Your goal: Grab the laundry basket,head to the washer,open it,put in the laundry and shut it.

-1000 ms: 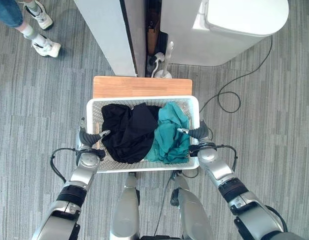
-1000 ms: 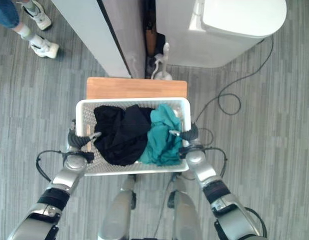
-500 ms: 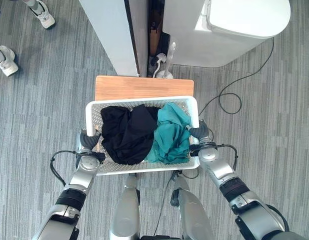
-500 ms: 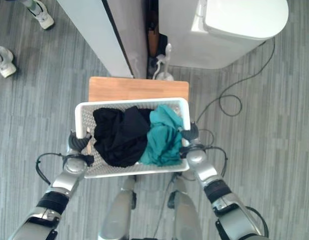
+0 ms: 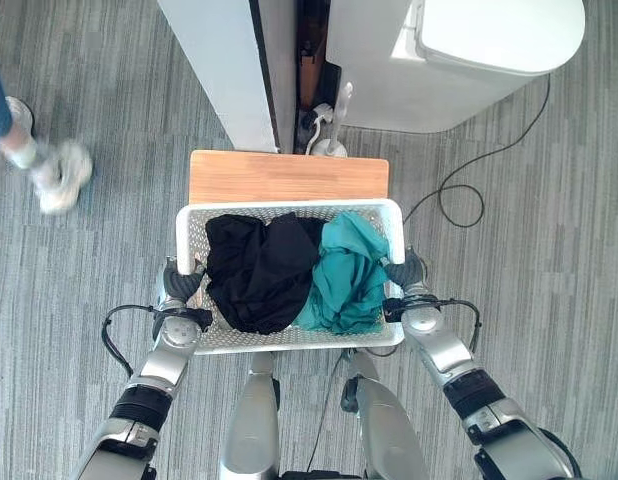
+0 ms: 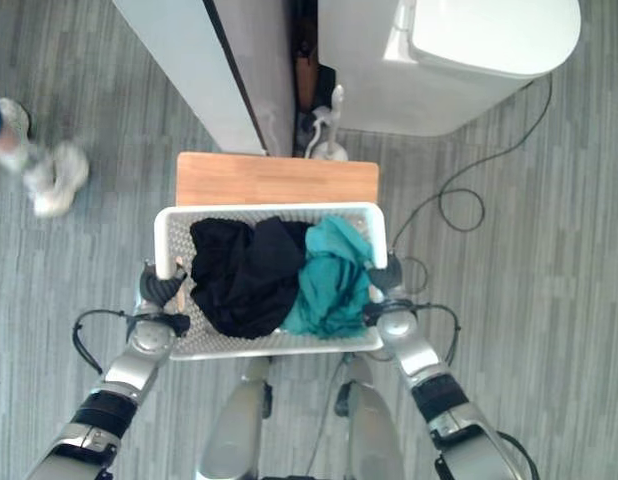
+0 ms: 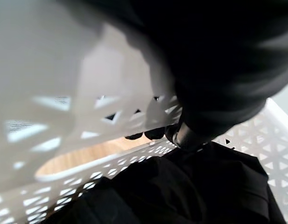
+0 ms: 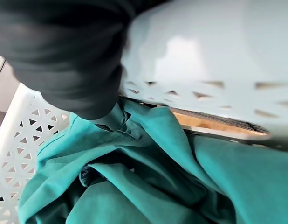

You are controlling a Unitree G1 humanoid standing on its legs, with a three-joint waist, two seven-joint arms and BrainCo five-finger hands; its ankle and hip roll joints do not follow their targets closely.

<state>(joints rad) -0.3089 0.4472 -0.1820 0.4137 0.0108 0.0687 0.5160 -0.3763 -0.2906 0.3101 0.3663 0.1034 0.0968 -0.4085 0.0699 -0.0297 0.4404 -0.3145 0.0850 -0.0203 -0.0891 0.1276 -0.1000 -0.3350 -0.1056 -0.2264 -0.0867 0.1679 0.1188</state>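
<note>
The white laundry basket (image 5: 289, 206) is in front of me, its far edge over a low wooden table (image 5: 289, 176). Black clothes (image 5: 254, 272) fill its left half and teal clothes (image 5: 346, 275) its right half. My left hand (image 5: 179, 284) is on the basket's left rim, shut on it. In the left wrist view the left hand (image 7: 218, 60) has dark fingertips (image 7: 145, 135) poking through the handle opening of the basket wall (image 7: 65, 70). My right hand (image 5: 405, 271) clasps the right rim. Its wrist view shows the right hand (image 8: 65, 46) against the rim (image 8: 204, 56), above the teal cloth (image 8: 134, 186).
A white washer (image 5: 489, 55) stands at the back right. A tall white panel (image 5: 219, 60) stands to its left, across a dark gap. A black cable (image 5: 459, 205) loops on the floor at the right. A person's shoe (image 5: 57, 176) is on the left.
Both hands' fingers, which reached straight over the rims into the basket, have curled onto the sides. The basket has come slightly nearer to me. The person on the left has stepped closer.
</note>
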